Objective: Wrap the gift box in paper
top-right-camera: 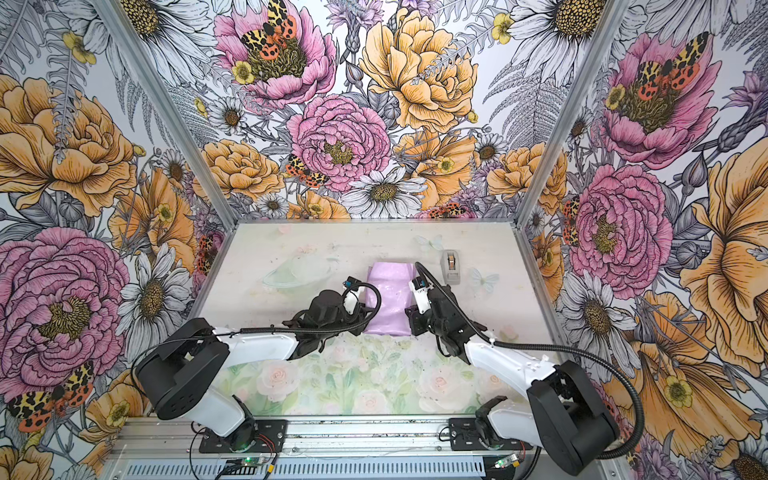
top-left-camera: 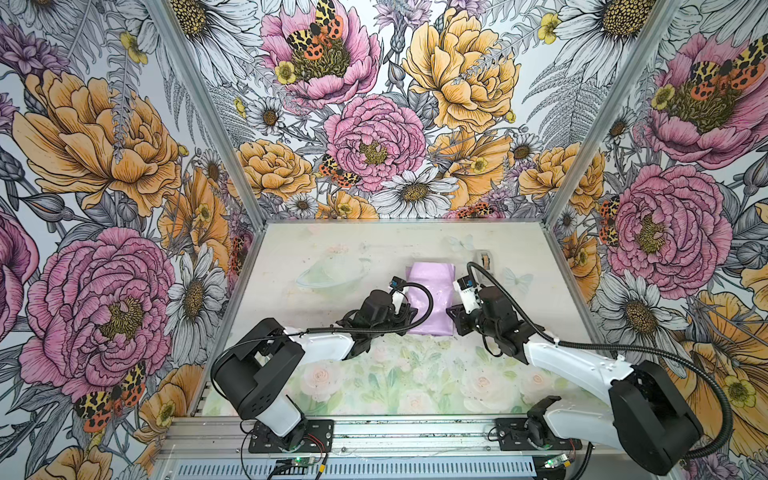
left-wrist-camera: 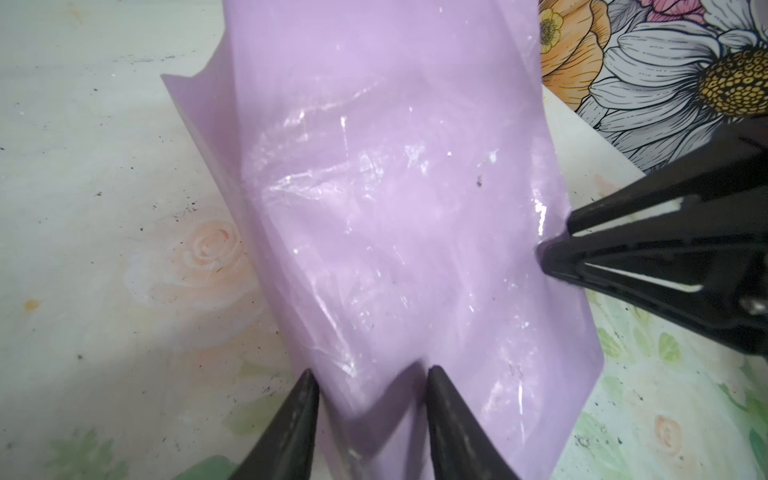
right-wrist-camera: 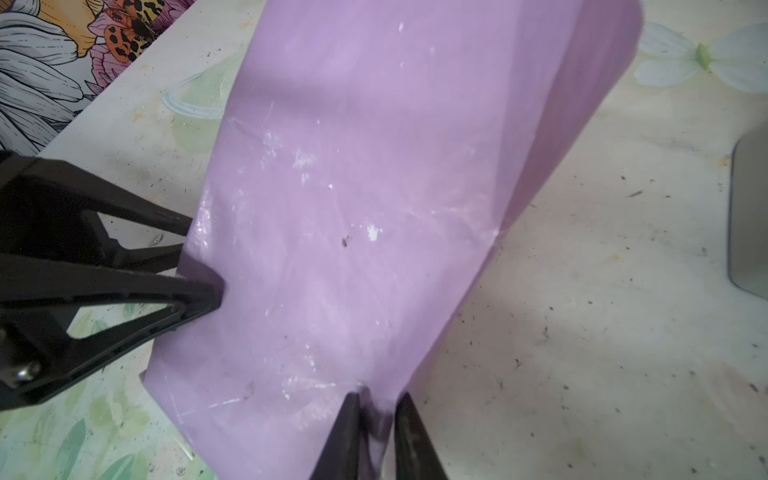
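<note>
Faded roses and butterflies are printed on the pale table (top-left-camera: 332, 249), which stands inside flower-papered walls. Near its centre, slightly toward 1 o'clock, the paper (top-left-camera: 428, 299) lies folded into a humped sleeve that runs from 12 to 6 o'clock, its glossy lilac face outward, creased and scuffed white. The gift box cannot be seen. At the sleeve's 8 o'clock edge sits the left gripper (left-wrist-camera: 370, 374). Its jaws are part-way apart, with a puffed fold of paper filling the gap between them, and whether they clamp it I cannot tell. At the 4 o'clock edge the right gripper (right-wrist-camera: 380, 395) has its jaws nearly together, pinching a bunched bit of the paper's edge. A grey tape dispenser (top-right-camera: 451, 266) stands near the sleeve at its 2 o'clock, not touching it.
</note>
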{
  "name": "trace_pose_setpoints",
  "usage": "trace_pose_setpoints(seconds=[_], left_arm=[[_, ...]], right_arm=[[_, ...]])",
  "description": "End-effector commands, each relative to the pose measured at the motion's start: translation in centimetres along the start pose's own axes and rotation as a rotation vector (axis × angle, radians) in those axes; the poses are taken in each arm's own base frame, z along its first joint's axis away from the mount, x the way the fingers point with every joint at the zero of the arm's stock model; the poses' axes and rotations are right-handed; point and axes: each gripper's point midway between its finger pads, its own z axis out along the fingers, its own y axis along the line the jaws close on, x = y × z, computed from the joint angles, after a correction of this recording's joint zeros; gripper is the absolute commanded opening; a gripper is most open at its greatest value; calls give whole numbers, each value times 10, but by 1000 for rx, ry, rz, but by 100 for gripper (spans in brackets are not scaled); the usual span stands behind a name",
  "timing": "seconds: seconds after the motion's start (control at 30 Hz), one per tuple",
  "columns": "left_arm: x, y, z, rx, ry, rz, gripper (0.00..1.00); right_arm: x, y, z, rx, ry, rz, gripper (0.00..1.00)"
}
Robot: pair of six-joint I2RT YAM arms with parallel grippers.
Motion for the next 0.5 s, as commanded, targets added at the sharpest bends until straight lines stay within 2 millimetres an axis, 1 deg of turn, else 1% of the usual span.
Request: trace_pose_setpoints(seconds=[0.0,0.1,0.17,0.33,0.47], left_arm=[[-12,-30,-6,64,-61,79,43],[-8,-39,-10,45,-71,129,43],[1,-41,-12,26,-62,153,43],[30,-32,-20,-21,-35,143,44],[36,-31,-30,-47,-43,139,45]], right_arm=[[-34,28,-13,-85,-142,-69,17],[-27,33,-15,-78,-143,-87,16],[-18,37,-17,-75,-135,-97,16],[3,42,-23,-41,-115,-126,16],[25,40,-29,-13,-80,-112,16]])
